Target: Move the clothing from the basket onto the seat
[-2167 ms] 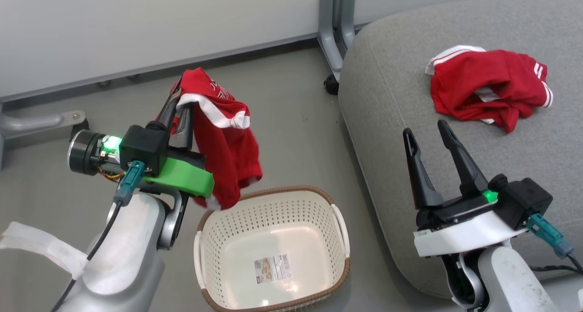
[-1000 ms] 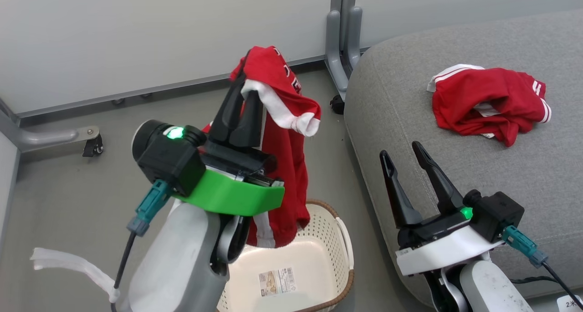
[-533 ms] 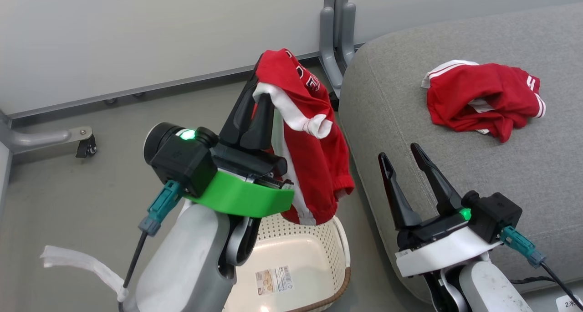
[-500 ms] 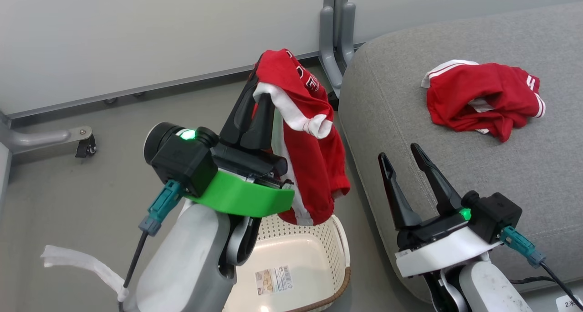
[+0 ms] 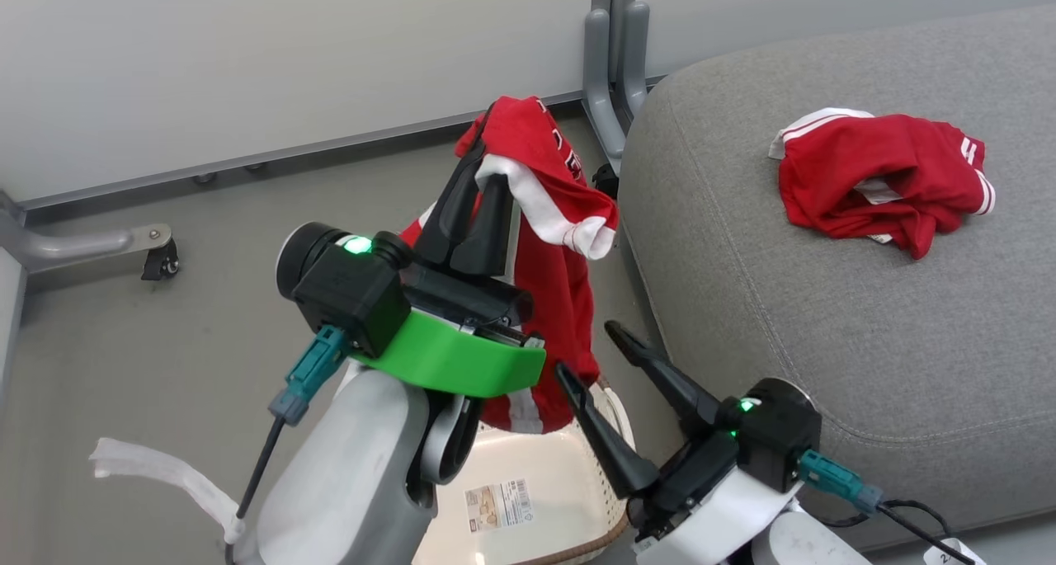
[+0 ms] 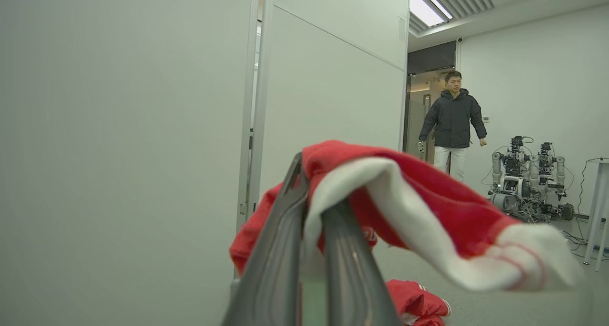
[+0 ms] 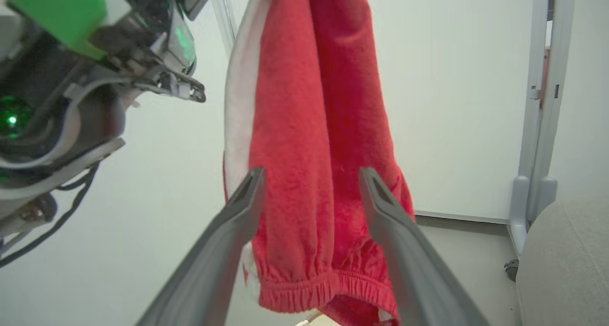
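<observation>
One red garment (image 5: 554, 280) hangs clamped in my closed left tool (image 5: 487, 173) above the basket (image 5: 536, 458); its lower end hangs just ahead of the wide-open fingers of my right tool (image 5: 586, 349).

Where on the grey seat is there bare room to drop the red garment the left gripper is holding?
The seat is bare from its left edge across its near half, in front of the garment lying on it. Crowded: the gap beside the basket, where the right gripper, fingers open, reaches toward the held garment.
</observation>
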Tool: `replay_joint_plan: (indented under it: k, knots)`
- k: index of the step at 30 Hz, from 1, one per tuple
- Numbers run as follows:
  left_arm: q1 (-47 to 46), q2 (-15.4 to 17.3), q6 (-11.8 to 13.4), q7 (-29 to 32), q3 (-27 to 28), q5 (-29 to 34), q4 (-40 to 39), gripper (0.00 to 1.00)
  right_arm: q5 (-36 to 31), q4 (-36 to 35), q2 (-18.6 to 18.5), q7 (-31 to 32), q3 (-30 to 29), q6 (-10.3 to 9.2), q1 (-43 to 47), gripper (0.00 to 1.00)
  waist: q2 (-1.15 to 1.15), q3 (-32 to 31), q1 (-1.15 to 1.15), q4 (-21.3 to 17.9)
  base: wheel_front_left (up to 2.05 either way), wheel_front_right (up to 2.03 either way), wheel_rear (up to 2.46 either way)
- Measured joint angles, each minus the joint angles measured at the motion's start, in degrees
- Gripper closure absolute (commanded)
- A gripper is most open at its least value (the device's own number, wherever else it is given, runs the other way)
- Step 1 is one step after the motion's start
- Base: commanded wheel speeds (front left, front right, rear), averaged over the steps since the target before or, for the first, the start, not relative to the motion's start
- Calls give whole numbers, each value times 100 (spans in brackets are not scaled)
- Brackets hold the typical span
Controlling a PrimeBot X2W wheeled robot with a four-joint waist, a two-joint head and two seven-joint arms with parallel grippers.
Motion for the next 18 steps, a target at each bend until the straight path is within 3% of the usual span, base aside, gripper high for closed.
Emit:
replay_joint_plan:
  k: [7,18]
  knots:
    - [-18,0,0,0,-289,-19,11,100,-83,299,-47,0,324,0,-238,0,0,-32,0,93,0,0,0]
    - [-65,0,99,0,-647,-109,-54,100,-728,746,305,0,134,0,-426,0,0,-65,0,175,0,0,0]
